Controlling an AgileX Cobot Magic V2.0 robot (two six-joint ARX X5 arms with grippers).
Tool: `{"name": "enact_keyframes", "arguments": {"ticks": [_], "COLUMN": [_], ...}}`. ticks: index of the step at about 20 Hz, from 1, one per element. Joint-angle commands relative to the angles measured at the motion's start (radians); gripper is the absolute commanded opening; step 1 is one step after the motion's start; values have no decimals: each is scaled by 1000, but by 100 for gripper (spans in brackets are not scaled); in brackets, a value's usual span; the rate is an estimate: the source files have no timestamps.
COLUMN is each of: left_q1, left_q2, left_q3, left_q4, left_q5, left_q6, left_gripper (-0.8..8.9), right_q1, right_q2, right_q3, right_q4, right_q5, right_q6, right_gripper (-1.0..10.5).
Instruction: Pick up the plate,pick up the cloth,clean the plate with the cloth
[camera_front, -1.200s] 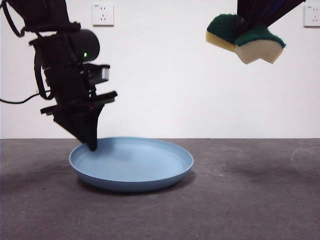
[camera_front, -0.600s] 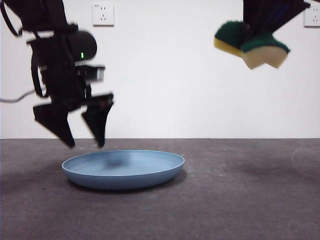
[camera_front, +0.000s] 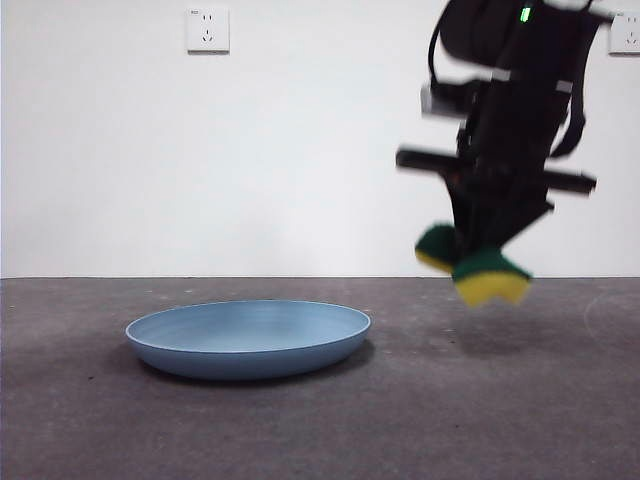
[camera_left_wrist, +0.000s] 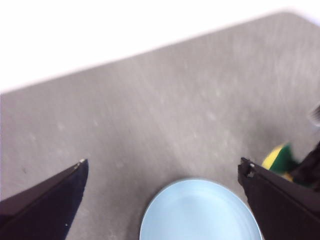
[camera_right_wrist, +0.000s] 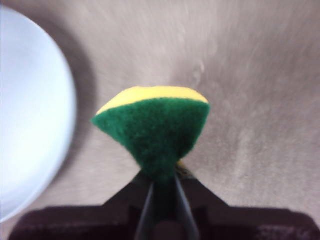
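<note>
Front view, plate: the light-blue plate lies flat on the dark grey worktop, with no hand touching it.
Front view, right hand: the right hand hangs low over the worktop, well to one side of the plate, clenched on the cloth, a yellow sponge with a green scouring face, pinched so that it folds.
Front view, cloth height: the cloth is clear of the worktop, a faint shadow beneath it.
Left wrist view, left hand: the left hand is released, its two black jaws spread wide and empty, high above the plate; the cloth shows as a yellow-green patch at one side.
Right wrist view, grip: the right hand grips the cloth at its middle, green face toward the camera; the plate's rim is off to one side, apart from the cloth.
Step in hand: the cloth is picked up, but the plate is not held, having been picked up earlier and set back down.
Next move: probably the right hand will lower the cloth to the worktop and let it go, while the plate stays down.
</note>
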Motion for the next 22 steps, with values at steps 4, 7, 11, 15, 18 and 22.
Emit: {"name": "enact_keyframes", "arguments": {"ticks": [4, 7, 11, 15, 18, 22], "left_q1": [-50, -69, -69, -69, -69, -69], "left_q2": [-211, -310, -336, -336, -336, -336], "left_q3": [-326, -422, -422, -422, -422, -422], "left_q4": [137, 180, 177, 168, 158, 143], "left_q5": [-53, -53, -53, -52, -52, -52], "left_q6": [-60, -66, -66, -65, -65, -66], "left_gripper": [502, 502, 502, 502, 502, 501], "right_q1": [-35, -51, -58, -58, -58, -58], "right_q2": [127, 170, 158, 128, 92, 8], "right_q3": [-7, -7, -7, -6, -5, -4], "right_q4": [27, 28, 32, 31, 29, 9], "right_q5": [-1, -2, -2, -2, -2, -3], "right_q6": [-22, -37, -37, -37, -36, -36], "right_gripper": [-12, -11, 65, 451, 473, 473]}}
